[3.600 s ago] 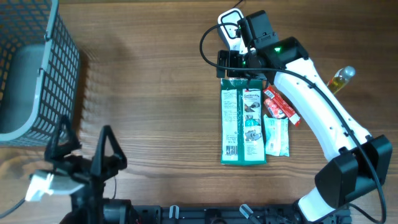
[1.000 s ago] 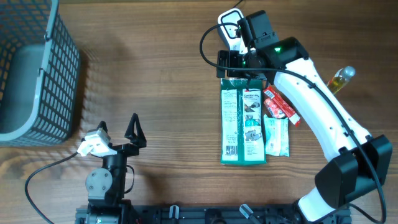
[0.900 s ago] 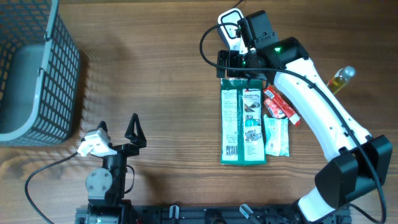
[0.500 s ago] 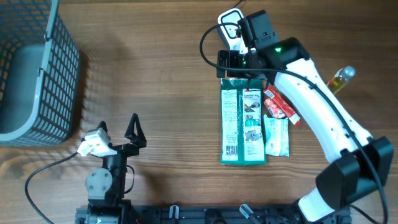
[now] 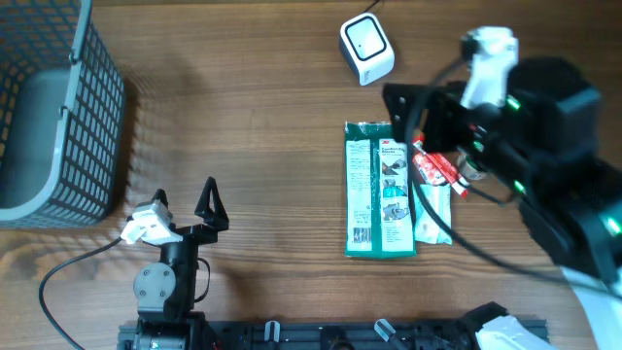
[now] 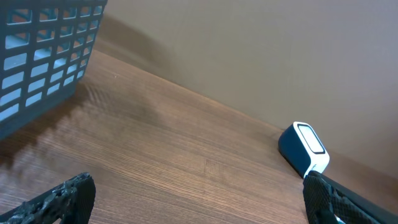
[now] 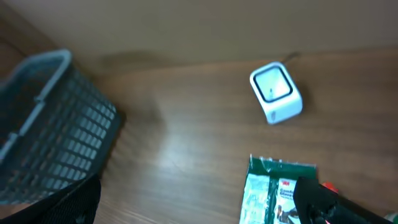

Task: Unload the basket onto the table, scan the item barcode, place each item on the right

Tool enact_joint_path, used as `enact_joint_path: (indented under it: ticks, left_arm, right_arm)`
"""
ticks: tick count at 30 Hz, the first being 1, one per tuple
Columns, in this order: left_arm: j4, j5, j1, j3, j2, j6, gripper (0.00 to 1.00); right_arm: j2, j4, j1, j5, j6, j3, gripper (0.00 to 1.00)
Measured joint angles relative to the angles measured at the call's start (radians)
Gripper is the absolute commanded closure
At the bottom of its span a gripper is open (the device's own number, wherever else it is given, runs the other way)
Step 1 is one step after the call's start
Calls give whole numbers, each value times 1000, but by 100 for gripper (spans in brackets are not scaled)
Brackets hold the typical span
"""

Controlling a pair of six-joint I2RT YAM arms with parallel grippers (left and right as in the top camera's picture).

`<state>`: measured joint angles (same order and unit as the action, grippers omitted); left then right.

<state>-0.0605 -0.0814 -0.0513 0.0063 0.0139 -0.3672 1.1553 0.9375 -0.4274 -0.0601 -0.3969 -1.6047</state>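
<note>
Overhead view: the green packet [image 5: 381, 190] lies flat on the tabletop [image 5: 262, 146], its long axis running away from the robot, and nothing holds it. I judge it to be the item for scanning. A red sachet [image 5: 437, 167] and a white sachet [image 5: 431, 212] lie just beside its right edge. The barcode scanner [image 5: 366, 49] sits beyond its far end, near but apart, window facing up.

The right gripper [image 5: 403, 117] hangs above the packet's far right corner, jaws wide apart and empty. The left gripper [image 5: 185, 199] sits low on the left, jaws also apart and empty, well apart from all 3 items. A plastic basket [image 5: 58, 107] stands at the far left.

Assessment: the pick-up is not yet begun. A flat packet gives little to grip, so the sound approach is to take the far short edge and stay clear of the red sachet. The packet should then be lifted and its code turned toward the scanner window. A pale patch at its near left corner may be the barcode, but it is too small to confirm.

Only the overhead view shows the 2 sachets whole. The right wrist view shows the scanner window, the basket and the packet's far end. The left wrist view shows the scanner's side and the basket, with no packet.
</note>
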Motion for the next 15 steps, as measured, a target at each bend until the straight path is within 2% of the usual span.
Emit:
enact_joint_path:
  ticks: [6, 10, 15]
  left_arm:
    - [0, 0, 0, 0, 0, 0, 0]
    - [0, 0, 0, 0, 0, 0, 0]
    - [0, 0, 0, 0, 0, 0, 0]
  right_arm:
    - [-194, 29, 0, 48, 21, 21, 0]
    - [-367, -125, 0, 70, 91, 181, 0]
    - [-571, -378, 62, 71, 158, 476, 0]
